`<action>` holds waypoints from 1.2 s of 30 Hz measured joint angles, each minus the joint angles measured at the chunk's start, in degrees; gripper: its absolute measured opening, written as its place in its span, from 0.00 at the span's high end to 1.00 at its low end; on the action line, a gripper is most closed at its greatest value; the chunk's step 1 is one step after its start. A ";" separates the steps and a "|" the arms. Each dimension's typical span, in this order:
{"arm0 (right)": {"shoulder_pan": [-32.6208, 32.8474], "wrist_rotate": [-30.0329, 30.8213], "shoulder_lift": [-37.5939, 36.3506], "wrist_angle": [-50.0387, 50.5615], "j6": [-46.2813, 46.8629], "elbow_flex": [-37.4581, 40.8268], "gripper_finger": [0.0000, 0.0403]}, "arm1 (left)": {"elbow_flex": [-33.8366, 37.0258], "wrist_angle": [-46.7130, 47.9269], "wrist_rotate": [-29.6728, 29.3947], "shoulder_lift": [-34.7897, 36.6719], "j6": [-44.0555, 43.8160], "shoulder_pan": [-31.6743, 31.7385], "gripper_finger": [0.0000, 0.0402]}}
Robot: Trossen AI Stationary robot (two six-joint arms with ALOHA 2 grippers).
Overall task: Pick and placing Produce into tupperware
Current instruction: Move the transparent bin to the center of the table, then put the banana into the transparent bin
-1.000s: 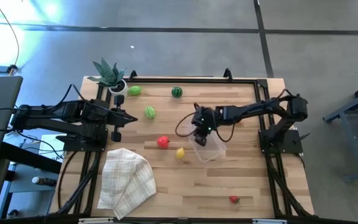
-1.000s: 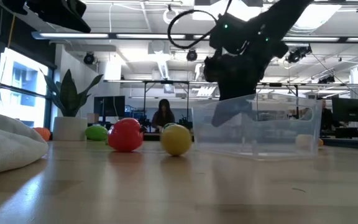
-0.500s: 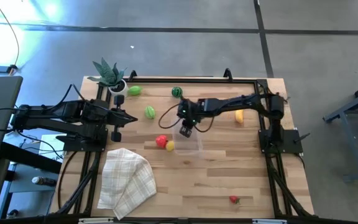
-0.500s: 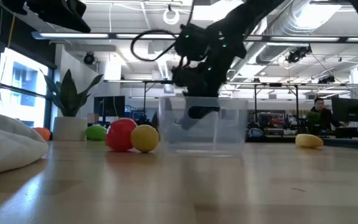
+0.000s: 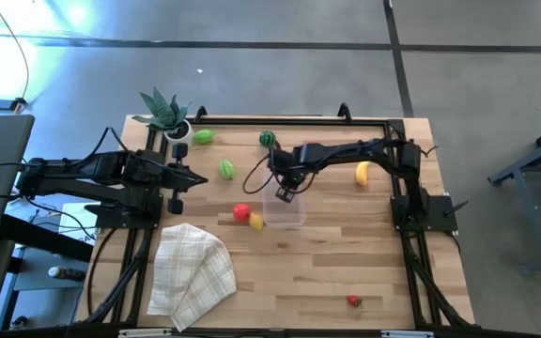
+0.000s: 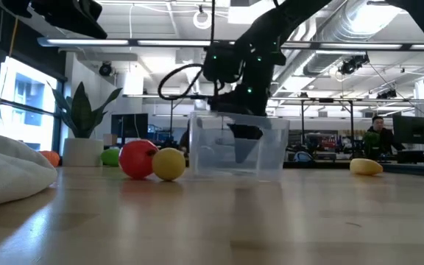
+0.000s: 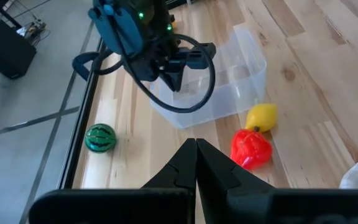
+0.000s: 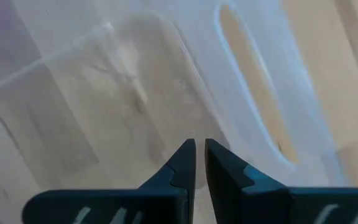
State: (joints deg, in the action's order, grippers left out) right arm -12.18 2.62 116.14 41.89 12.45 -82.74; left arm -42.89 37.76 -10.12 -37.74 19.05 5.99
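Observation:
The clear tupperware tub (image 5: 289,214) stands on its base at mid-table and also shows in the low view (image 6: 219,151) and the left wrist view (image 7: 235,81). My right gripper (image 5: 286,192) is inside the tub, fingers closed on nothing. A yellow lemon (image 5: 255,222) and a red piece (image 5: 241,212) lie against the tub's left side. A banana (image 5: 363,174), a dark green piece (image 5: 267,139), two light green pieces (image 5: 226,169) (image 5: 204,137) and a small red piece (image 5: 353,300) lie on the table. My left gripper (image 5: 200,178) is shut and empty at the left. My right gripper holds nothing. The fingers come from above, pointing down, and both fingers reach down inside the tub. The wall shows to the right of the nearly closed fingers in the right wrist view. The tub's base is on the table.
A checked beige cloth (image 5: 191,272) lies bunched at the near left. A spiky green plant in a white pot (image 5: 167,115) stands at the far left corner. An orange piece (image 6: 48,157) shows beside the pot. Bare wood lies at the near right.
My right gripper has gone toward the table's left edge and a little toward the far edge, dragging the tub along the table. The tub has pushed the yellow lemon left against the red piece. The banana, covered by the arm before, now shows.

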 joint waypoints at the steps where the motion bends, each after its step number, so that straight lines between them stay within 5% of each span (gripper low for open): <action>1: 0.26 0.30 0.00 0.88 0.67 0.01 0.93 | 0.00 -0.02 0.01 0.00 0.00 -0.01 1.00; 36: 7.21 2.29 -0.04 9.41 2.62 -0.39 0.93 | 0.00 0.17 0.42 0.00 0.17 -0.01 1.00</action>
State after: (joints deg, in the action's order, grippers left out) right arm -4.97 4.91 116.09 51.29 15.07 -83.13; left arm -42.89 37.93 -9.69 -37.74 19.22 5.98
